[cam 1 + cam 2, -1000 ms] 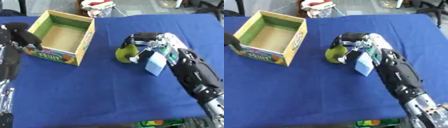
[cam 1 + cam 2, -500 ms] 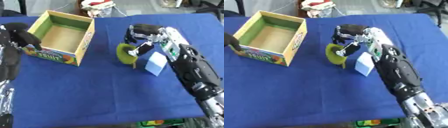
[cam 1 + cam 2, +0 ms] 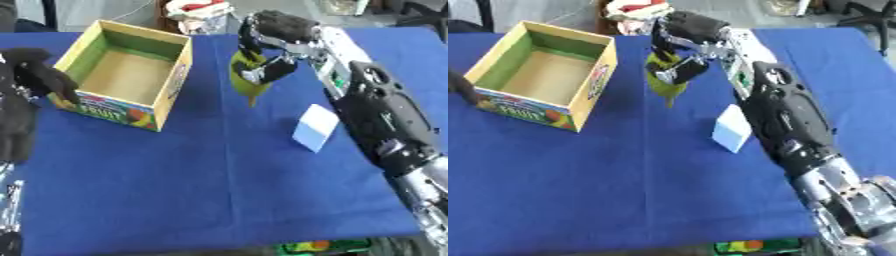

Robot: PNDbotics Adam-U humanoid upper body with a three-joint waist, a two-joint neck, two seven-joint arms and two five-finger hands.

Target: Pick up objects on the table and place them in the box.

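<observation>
My right hand is shut on a yellow-green pear-shaped object and holds it in the air, just right of the box. The open cardboard fruit box with a green inside stands on the blue cloth at the upper left; nothing shows inside it. A pale blue-white block lies on the cloth below my right forearm. My left hand hangs in the air near the box's left front corner.
The blue cloth covers the table, with its front edge near the bottom of the view. Beyond the far edge lie a red-and-white bundle and other clutter. My right forearm stretches across the right side.
My right hand has lifted the yellow-green object off the cloth and carried it up and toward the box. The block has stayed put. The camera view has shifted slightly.
</observation>
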